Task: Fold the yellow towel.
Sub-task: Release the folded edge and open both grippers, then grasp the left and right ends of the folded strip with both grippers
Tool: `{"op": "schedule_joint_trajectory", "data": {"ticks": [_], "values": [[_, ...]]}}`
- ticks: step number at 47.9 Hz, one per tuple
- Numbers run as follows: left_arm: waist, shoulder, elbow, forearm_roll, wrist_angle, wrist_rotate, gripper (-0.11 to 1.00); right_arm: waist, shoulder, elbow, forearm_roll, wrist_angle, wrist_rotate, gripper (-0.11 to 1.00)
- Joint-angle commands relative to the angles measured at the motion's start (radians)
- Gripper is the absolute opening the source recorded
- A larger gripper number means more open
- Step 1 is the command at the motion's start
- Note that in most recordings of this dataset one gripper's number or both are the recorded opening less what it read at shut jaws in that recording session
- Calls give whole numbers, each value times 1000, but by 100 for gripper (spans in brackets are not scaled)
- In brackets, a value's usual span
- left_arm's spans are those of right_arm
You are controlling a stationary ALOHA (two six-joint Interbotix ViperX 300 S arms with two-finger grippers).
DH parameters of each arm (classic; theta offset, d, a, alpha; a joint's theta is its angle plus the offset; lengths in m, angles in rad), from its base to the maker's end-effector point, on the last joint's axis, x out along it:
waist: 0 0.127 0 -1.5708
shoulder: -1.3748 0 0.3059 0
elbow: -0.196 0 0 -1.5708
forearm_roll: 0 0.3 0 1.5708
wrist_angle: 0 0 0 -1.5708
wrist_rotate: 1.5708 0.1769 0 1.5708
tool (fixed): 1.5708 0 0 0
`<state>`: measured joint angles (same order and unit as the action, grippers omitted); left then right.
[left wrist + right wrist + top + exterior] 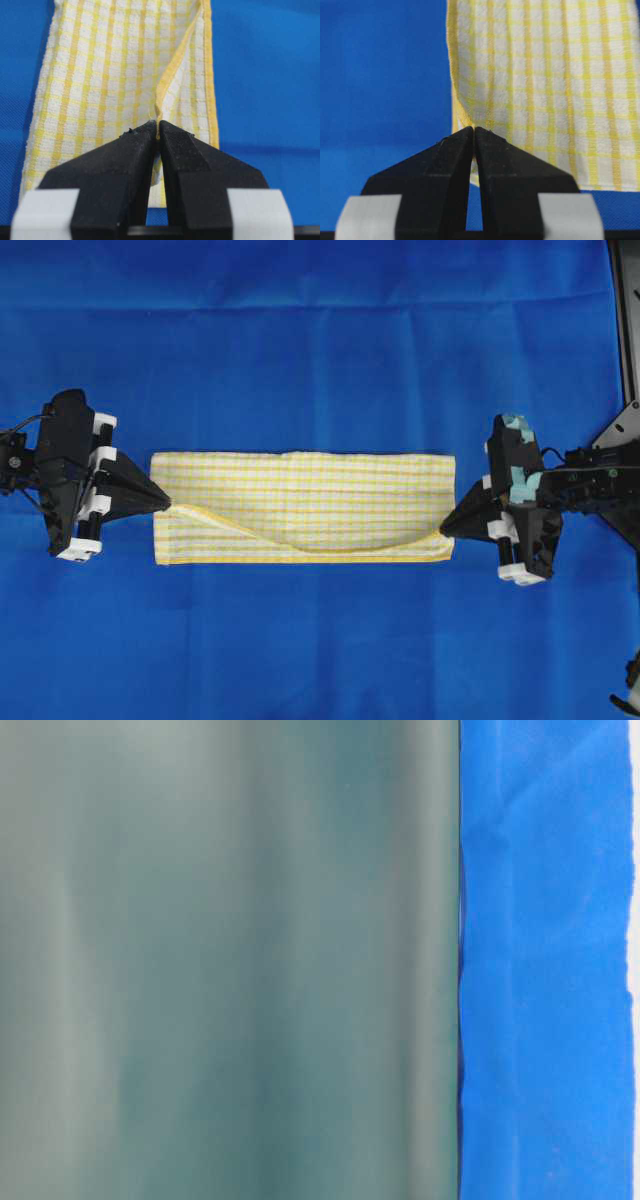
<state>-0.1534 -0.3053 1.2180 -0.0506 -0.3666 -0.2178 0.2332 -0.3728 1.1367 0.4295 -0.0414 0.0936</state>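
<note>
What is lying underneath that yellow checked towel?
The yellow towel lies folded on a large blue cloth, visible all around it. Whatever lies beneath the blue cloth is covered.

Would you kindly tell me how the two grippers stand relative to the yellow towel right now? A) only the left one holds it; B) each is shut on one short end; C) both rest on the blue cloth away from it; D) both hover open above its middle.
B: the left gripper and the right gripper each pinch an opposite short end of the yellow towel, jaws closed on fabric in both wrist views.
</note>
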Motion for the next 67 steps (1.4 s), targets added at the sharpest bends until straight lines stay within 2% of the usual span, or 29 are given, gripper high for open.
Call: {"op": "schedule_joint_trajectory", "data": {"ticks": [1,6,9,13,20,22,24,32,39,45,51,58,67], "values": [[-2,-9,-15,-2,-5,-8,3,11,-3,-18,5,-3,3,3],[-2,-28,-17,0,-11,-9,3,11,-3,-18,5,-3,3,3],[-3,-41,-17,0,-11,-14,5,11,-3,-18,5,-2,3,9],[-8,-60,-14,0,-11,-29,22,11,-3,-18,5,-3,3,30],[-17,-87,-11,0,-5,-32,65,6,-15,-12,2,-3,2,71],[-17,-95,-12,0,-5,-23,76,-2,-21,-6,2,-6,2,78],[-17,-101,-14,0,-5,-18,83,-14,-29,-3,0,-8,-2,80],[21,-109,-18,0,-3,3,76,-127,-48,8,-15,3,-8,73],[94,-91,-31,0,15,20,75,-242,-41,2,-58,29,-12,73],[161,-51,-48,0,49,60,75,-321,-18,-5,-89,54,-15,73],[213,2,-55,0,71,91,75,-350,23,-17,-104,63,-17,73],[252,67,-63,0,69,97,75,-356,89,-29,-106,55,-17,73],[255,152,-69,0,61,94,75,-359,183,-44,-107,41,-17,73]]}}
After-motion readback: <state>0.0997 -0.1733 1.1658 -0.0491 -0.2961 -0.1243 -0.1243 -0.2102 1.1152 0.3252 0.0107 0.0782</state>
